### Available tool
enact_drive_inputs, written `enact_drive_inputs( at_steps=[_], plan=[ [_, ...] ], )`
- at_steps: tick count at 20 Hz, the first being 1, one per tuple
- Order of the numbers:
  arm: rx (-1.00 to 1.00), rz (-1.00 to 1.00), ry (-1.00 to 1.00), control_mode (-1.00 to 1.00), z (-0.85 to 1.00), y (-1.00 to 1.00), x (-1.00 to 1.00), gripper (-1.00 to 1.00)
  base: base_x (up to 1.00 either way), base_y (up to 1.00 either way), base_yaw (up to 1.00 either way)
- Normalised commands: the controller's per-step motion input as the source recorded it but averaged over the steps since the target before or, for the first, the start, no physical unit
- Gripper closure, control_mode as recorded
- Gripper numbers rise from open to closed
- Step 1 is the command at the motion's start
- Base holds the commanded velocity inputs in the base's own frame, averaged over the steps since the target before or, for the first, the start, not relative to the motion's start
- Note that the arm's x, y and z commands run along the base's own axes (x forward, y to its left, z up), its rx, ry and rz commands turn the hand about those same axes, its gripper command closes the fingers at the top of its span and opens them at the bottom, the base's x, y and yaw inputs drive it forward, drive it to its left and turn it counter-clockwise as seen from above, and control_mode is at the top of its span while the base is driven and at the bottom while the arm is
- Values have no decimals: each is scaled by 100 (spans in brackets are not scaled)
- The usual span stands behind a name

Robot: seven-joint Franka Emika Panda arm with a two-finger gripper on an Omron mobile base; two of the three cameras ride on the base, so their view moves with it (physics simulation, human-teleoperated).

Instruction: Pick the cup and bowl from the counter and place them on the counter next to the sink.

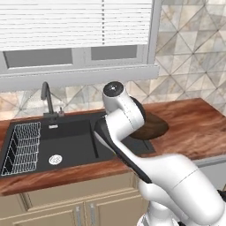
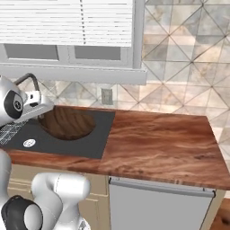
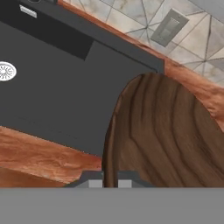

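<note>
Finding, left to right in the left base view: the wire dish rack (image 1: 22, 148) sits in the sink's (image 1: 70, 141) left basin at 9 o'clock and carries nothing that I can make out. The curved faucet (image 1: 46, 97) stands behind it at 11 o'clock. The basin beside it shows bare black floor with only a drain fitting. Next comes the wooden bowl (image 2: 67, 122), over the sink's right-hand part. I cannot settle whether its underside touches the black surface. Its hollow shows bare grain and nothing inside. My end effector (image 3: 110, 179) is pressed together, pinching the bowl's near rim; in the hand view the rim runs up between the finger tips toward 12 o'clock. The deciding relation: in the right base view the open stretch of the desk (image 2: 157, 139) lies at 3 o'clock from the bowl, directly beside the sink's right edge. In my judgement the bowl must travel that way, clear the edge and be set level on the wood.
</note>
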Motion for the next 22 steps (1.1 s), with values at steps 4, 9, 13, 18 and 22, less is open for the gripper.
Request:
enact_drive_inputs(
  at_steps=[4, 9, 13, 18, 22],
  plan=[
    [0, 0, 0, 100, 0, 0, 0, 100, 61, -8, -10],
    [0, 0, 0, 100, 0, 0, 0, 100, 0, -3, 0],
    [0, 0, 0, 100, 0, 0, 0, 100, 0, 0, 0],
    [0, 0, 0, 100, 0, 0, 0, 100, 0, 0, 0],
    [0, 0, 0, -100, 0, 0, 0, 100, 0, 0, 0]
  ],
)
